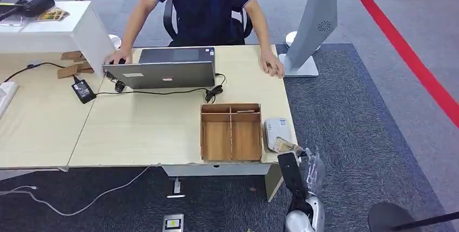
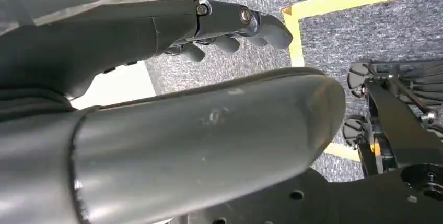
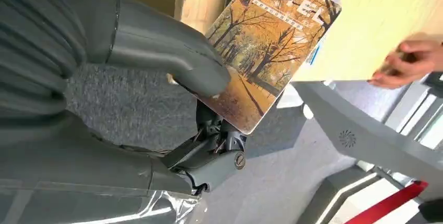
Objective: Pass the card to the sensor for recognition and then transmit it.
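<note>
My right hand (image 1: 296, 171) is beside the table's front right corner and pinches a hotel key card (image 1: 287, 146). In the right wrist view the card (image 3: 271, 41) shows autumn trees and the word HOTEL, held between the thumb (image 3: 172, 51) and the darker fingers beneath. The card's far end sits just over the near edge of the small grey-white sensor box (image 1: 275, 130) on the table. My left hand (image 2: 209, 130) hangs over grey carpet, its fingers (image 2: 230, 25) loosely apart and holding nothing.
A wooden divided box (image 1: 231, 132) lies left of the sensor. A seated person rests a hand (image 1: 272, 65) on the table behind a laptop (image 1: 162, 72). A grey kiosk stand (image 1: 314, 26) rises at the table's far right. Cables run across the table (image 1: 135, 129).
</note>
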Available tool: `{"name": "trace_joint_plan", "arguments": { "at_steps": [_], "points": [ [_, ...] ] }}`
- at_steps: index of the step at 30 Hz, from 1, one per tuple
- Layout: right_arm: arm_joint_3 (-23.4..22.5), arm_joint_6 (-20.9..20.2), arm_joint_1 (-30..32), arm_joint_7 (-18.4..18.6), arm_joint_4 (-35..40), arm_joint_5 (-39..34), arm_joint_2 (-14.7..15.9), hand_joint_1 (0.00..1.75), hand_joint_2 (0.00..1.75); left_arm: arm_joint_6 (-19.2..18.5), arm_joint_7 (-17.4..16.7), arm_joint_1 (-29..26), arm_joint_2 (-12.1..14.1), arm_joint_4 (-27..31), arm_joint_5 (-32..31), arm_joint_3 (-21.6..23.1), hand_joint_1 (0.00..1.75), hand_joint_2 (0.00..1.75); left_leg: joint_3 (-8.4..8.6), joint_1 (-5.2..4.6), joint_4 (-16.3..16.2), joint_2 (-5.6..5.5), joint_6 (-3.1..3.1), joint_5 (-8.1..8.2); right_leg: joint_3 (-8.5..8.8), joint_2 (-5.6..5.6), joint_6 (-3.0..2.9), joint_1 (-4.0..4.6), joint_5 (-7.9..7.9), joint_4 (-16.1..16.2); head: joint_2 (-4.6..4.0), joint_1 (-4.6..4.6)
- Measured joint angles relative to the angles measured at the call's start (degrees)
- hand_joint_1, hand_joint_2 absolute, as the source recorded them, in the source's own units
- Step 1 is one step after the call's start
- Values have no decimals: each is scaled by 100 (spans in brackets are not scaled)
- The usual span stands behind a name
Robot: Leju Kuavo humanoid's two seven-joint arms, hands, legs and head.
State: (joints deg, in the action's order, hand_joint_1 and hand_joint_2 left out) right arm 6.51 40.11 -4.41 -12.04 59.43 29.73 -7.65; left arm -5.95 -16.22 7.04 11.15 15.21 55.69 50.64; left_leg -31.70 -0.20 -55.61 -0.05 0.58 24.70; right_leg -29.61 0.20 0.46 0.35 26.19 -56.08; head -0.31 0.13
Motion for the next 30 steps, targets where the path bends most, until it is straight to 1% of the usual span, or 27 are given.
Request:
{"name": "trace_joint_plan", "arguments": {
  "at_steps": [5,10,13,21,30],
  "points": [
    [120,0,-47,-9,-68,185,-43,175,175,-2,-2,0,0,0,-22,0,0,0,0,0,0,0,0,0,0,0,0,0,0,-1,0,0],
    [98,0,-224,-120,-243,459,-96,175,175,-28,-2,1,4,0,-101,4,0,0,1,0,0,1,0,0,-1,0,0,0,0,0,0,2],
    [-9,0,-394,-236,-365,631,-98,175,175,-52,-2,3,7,0,-149,7,0,0,1,0,0,1,0,-1,-1,0,0,-1,0,0,0,2],
    [-380,2,-771,-227,-555,927,-90,175,175,-109,9,3,24,0,-223,48,0,0,0,0,-1,1,0,-1,-1,0,0,-1,-1,0,0,2],
    [-573,2,-867,-208,-734,1008,-94,175,175,-116,11,7,24,0,-219,89,0,0,0,0,0,0,0,0,-2,0,0,0,0,0,0,0]
  ]
}}
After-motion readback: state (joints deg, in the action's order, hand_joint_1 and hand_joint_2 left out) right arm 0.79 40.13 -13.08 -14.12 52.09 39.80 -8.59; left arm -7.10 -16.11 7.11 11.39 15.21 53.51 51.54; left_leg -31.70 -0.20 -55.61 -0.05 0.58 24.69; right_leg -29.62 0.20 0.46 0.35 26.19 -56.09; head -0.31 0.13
